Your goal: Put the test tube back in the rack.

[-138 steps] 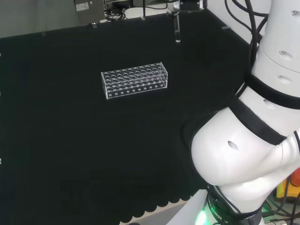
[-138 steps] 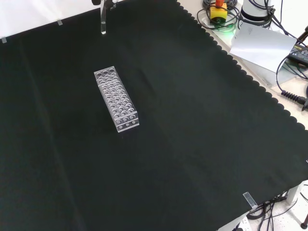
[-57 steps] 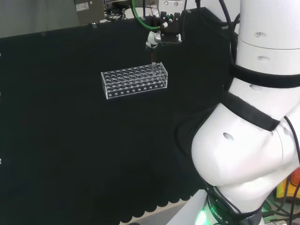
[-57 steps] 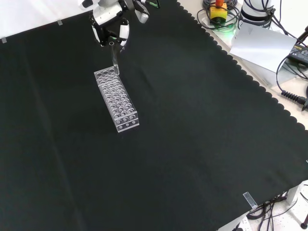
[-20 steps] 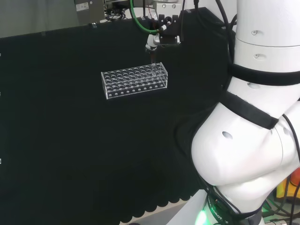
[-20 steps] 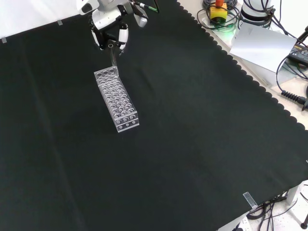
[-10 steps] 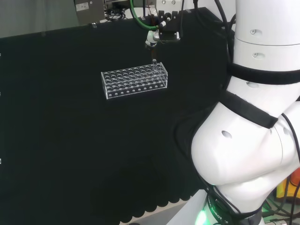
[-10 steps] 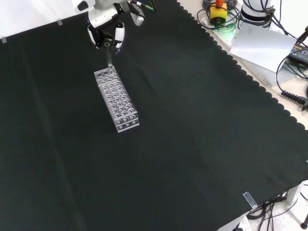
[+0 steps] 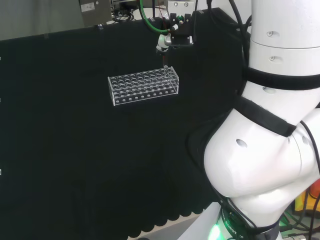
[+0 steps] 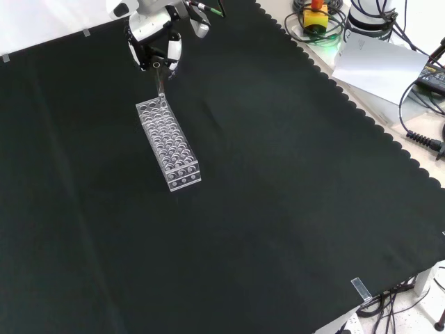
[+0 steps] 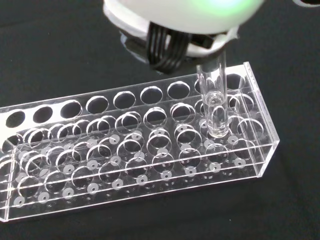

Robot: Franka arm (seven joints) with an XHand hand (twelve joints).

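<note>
Holding a clear glass test tube [image 11: 215,100] upright, the hand [image 10: 154,43] has its fingers pinched round the tube's upper part, above one end of the clear plastic test tube rack [image 10: 167,142]. In the wrist view the tube's rounded bottom has entered a hole in the rack's top plate, in the second row from the far long side, one hole short of the end wall; it is not down on the rack's base. In the head view the tube [image 9: 165,64] hangs over the rack's [image 9: 143,85] right end, below the hand [image 9: 173,34].

The rack lies on the black cloth [image 10: 264,195] towards the bench's far left part in the front view, well apart from every edge. The cloth is smooth, with a scalloped hem [image 10: 361,115] along the right edge in the front view. Beyond that hem stand a sheet of grey material [image 10: 379,64], black cables [image 10: 417,136] and a yellow box with a red button [image 10: 316,15]. A small clear clip [image 10: 359,288] sits at the cloth's near right corner. In the head view the arm's white links [image 9: 272,130] stand at the right.
</note>
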